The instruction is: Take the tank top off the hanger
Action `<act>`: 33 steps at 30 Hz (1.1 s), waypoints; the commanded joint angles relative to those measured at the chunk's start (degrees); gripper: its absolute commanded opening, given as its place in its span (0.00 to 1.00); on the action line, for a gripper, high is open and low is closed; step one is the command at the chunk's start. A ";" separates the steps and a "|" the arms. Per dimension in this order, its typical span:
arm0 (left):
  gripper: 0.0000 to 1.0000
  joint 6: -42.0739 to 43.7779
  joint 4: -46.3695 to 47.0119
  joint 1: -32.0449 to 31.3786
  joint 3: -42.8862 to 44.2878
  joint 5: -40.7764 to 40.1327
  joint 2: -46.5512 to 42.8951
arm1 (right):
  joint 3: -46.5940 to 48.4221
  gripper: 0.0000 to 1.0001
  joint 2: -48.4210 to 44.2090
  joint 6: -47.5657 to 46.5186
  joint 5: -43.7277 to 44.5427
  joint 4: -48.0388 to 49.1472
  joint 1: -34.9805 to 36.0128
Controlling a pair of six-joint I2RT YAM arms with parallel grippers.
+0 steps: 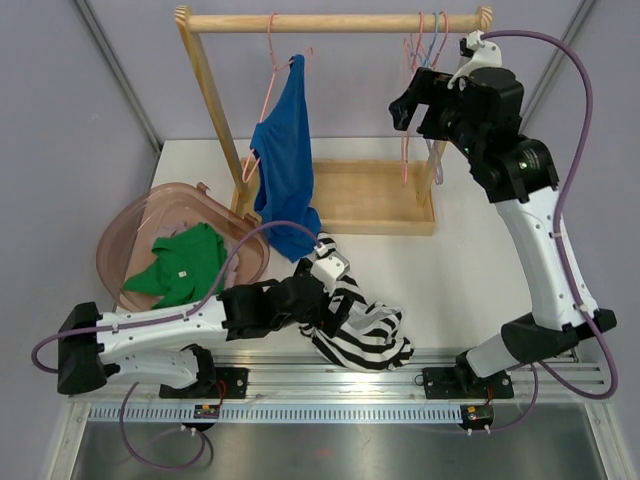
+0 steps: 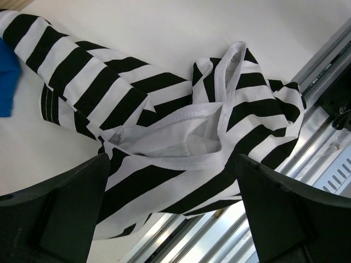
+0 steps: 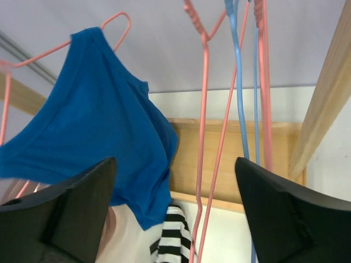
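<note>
The blue tank top (image 1: 283, 160) is seen hung on a pink hanger (image 3: 125, 15) on the wooden rack (image 1: 335, 21), with its lower hem draped down to the table (image 1: 470, 250) beside the pink basket (image 1: 130, 225), in which a green garment (image 1: 180, 265) is held. The left gripper (image 2: 170, 164) is spread wide just over a black-and-white striped garment (image 1: 365, 330) crumpled at the near table edge, and nothing is clamped by it. The right gripper (image 1: 415, 105) is raised at the rack's right end by the bare hangers (image 1: 420, 60), its fingers parted wide and nothing gripped.
</note>
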 commanded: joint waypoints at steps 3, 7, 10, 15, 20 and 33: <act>0.99 -1.20 7.32 -0.69 4.15 -0.12 7.43 | -6.26 0.99 -13.13 -1.71 -4.69 -0.50 -0.28; 0.99 -1.55 8.38 -0.70 5.55 1.02 13.94 | -15.13 1.00 -22.64 -1.80 -6.88 -0.33 -0.19; 0.99 -1.90 9.70 -0.70 5.29 0.32 18.16 | -21.90 1.00 -29.58 -1.45 -10.40 0.54 -0.19; 0.99 -3.83 10.13 -0.61 4.86 -0.21 26.42 | -29.74 1.00 -37.32 -2.24 -17.78 2.22 -0.19; 0.99 -6.03 14.00 -0.61 2.39 3.30 31.52 | -30.97 1.00 -38.83 -2.68 -19.81 1.17 -0.19; 0.00 -6.74 9.45 -0.61 1.60 2.27 26.26 | -32.47 0.99 -40.67 -2.86 -22.71 2.66 -0.19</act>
